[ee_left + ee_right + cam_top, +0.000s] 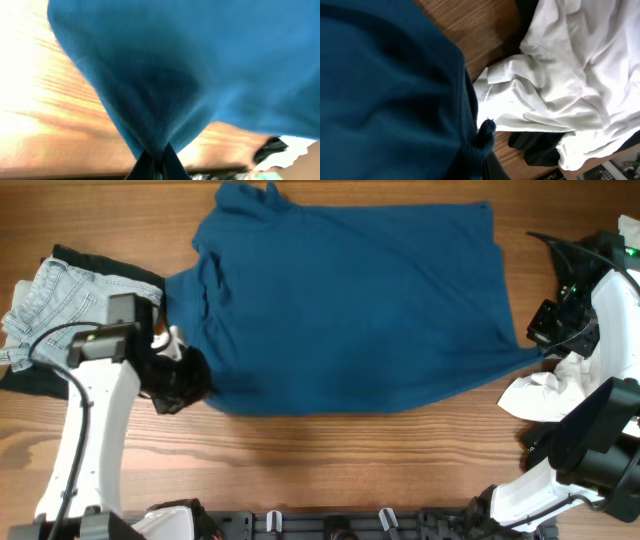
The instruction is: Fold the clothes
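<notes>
The deep-blue shirt (350, 310) lies spread over the middle of the wooden table (330, 460), collar at the far edge. My left gripper (182, 383) is shut on its near-left corner; in the left wrist view the blue cloth (190, 70) gathers into the jaws (156, 167). My right gripper (545, 345) is shut on the shirt's near-right corner; in the right wrist view blue fabric (385, 95) bunches at the jaws (482, 150). Pale denim shorts (50, 305) lie on a black garment (110, 265) at the left. A white garment (545, 395) lies at the right, also in the right wrist view (565, 80).
Black cloth (540, 147) shows under the white garment in the right wrist view. The right arm's base (439, 523) stands at the near right. A black rail (330, 525) runs along the table's near edge.
</notes>
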Robot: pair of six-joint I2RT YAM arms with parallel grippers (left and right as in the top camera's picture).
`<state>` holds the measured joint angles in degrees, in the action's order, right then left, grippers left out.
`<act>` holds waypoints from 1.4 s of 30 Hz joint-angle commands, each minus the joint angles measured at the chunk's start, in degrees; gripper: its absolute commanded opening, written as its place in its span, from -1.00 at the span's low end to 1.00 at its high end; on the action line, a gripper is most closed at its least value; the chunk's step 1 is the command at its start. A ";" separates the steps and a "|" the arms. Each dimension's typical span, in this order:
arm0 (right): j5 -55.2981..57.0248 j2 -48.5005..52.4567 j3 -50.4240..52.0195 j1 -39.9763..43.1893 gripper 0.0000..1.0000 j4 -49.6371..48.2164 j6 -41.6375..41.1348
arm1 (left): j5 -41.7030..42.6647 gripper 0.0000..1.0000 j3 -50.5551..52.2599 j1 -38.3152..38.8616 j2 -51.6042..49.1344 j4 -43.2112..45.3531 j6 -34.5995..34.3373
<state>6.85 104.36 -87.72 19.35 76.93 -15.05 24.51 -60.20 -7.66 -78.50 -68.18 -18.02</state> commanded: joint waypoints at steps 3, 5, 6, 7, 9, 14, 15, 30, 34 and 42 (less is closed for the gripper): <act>-1.38 -0.96 0.11 0.24 -0.92 -3.82 1.60 | 6.05 -0.92 -0.61 -1.62 -0.48 9.09 -0.09; -1.38 -0.59 0.11 0.24 -0.91 -6.67 1.57 | 5.88 -0.92 -0.61 -1.62 -1.20 14.36 -2.99; -1.40 -0.39 0.11 0.24 -0.91 -7.85 1.55 | 5.84 -0.92 -0.61 -1.62 -1.53 16.74 -4.28; -1.40 -0.17 0.11 0.24 -0.91 -9.22 1.57 | 5.22 -0.92 -0.61 -1.62 -1.97 19.54 -6.43; -1.40 0.46 0.11 0.24 -0.91 -11.78 1.60 | 0.48 -0.92 -0.55 -1.62 -2.71 23.19 -12.83; -1.95 2.84 0.11 0.22 -0.91 -16.17 1.60 | -0.59 -0.92 -0.50 -1.46 -7.28 31.80 -15.50; -2.36 3.19 0.11 0.22 -0.91 -17.14 1.68 | -0.59 -0.92 -0.50 -1.46 -8.31 32.92 -15.50; -9.97 10.54 0.11 -0.81 -0.91 -29.09 6.12 | -4.90 -0.92 -0.50 -1.46 -18.08 40.61 -15.50; -9.94 11.82 0.11 -1.55 -0.91 -30.93 6.23 | -4.90 -0.92 -0.50 -1.46 -18.08 42.82 -15.50; -11.21 12.07 0.11 -1.88 0.03 -29.33 9.22 | 1.27 0.20 -0.50 -1.46 -18.05 39.74 -14.69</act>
<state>-3.03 115.31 -87.55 17.80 46.54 -7.33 22.81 -60.29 -8.97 -95.96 -26.83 -33.54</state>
